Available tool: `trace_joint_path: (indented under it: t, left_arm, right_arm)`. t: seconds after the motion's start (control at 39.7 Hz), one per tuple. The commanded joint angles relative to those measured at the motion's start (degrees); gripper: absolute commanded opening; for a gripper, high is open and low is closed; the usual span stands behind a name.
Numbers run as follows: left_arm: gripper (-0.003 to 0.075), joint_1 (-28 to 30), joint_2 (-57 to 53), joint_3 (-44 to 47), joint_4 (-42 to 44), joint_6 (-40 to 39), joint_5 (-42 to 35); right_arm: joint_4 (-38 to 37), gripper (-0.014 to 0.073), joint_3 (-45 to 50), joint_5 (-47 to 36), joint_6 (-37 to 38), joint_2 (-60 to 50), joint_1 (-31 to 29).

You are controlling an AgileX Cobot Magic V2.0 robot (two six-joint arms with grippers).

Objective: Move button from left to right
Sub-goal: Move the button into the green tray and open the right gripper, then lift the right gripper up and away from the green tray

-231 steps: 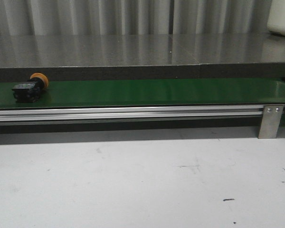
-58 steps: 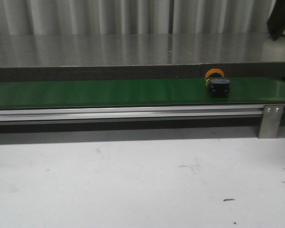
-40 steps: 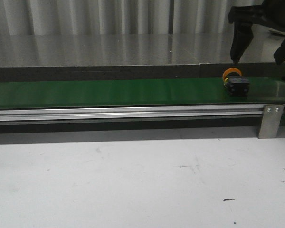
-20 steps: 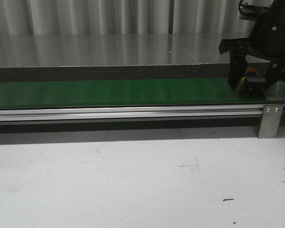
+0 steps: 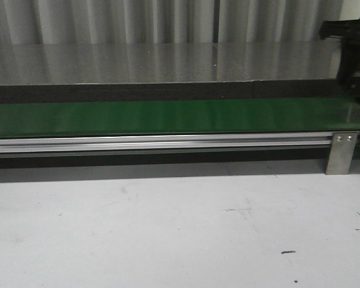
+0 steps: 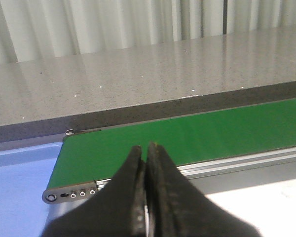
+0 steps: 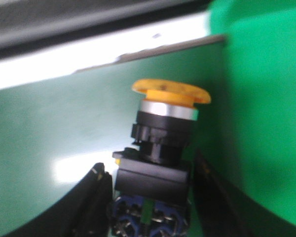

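right gripper (image 7: 150, 197) clamped on button (image 7: 160, 148)

Bare green belt (image 5: 168, 117), open white table (image 5: 168, 228) in front.

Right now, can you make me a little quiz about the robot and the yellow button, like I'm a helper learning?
1. True or false: the button lies loose on the green belt.
2. Which gripper has the button? A) left gripper B) right gripper
3. Fill in: the left gripper's fingers are pressed ____ with nothing between them.

Key:
1. False. It sits between the right gripper's fingers, above the belt.
2. B.
3. Together. It hangs over the belt's left end.
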Motion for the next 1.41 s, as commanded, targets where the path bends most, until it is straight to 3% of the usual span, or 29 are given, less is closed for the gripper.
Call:
trace_joint_path:
  t: [0.0,0.28,0.53,0.78,0.88,1.08,1.16,1.38]
  left_arm:
    - [-0.0021,-0.49,0.82,-1.51,-0.54,-0.64,-4.68]
    - [-0.0021,-0.49,0.82,-1.51,-0.54,-0.64,-4.68]
    - [-0.0021,-0.49,0.82,-1.51,-0.54,-0.64,-4.68]
    - [-0.0021,-0.49,0.82,-1.51,-0.54,-0.64,-4.68]
    - [-0.0021,-0.49,0.82,-1.51,-0.54,-0.64,-4.68]
    - [-0.0021,-0.49,0.82,-1.51,-0.54,-0.64,-4.68]
    - [-0.0021,-0.49,0.82,-1.51,-0.54,-0.64,-4.68]
    - [-0.0021,-0.49,0.82,-1.51,-0.54,-0.64,-4.68]
  right_arm:
    - [-3.07,0.0163,-2.13,-1.93,-0.08,-4.02,-4.28]
    - [-12.22,0.0163,-2.03,-2.39,-0.15,0.69,-13.22]
    - [-13.80,0.0192,-2.03,-1.51,-1.02,6.61,-14.42]
    - [-16.51,0.0584,-2.03,0.23,-0.97,6.23,-14.42]
    - [-16.51,0.0636,-2.03,0.43,-0.97,4.78,-14.42]
    - [-16.29,0.0628,-2.03,-0.54,-0.97,-2.37,-11.31]
    - [-16.02,0.0568,-2.03,-0.66,-0.97,-5.59,-8.97]
    - [-15.75,0.0155,-2.03,-0.78,-0.97,-12.51,-0.44]
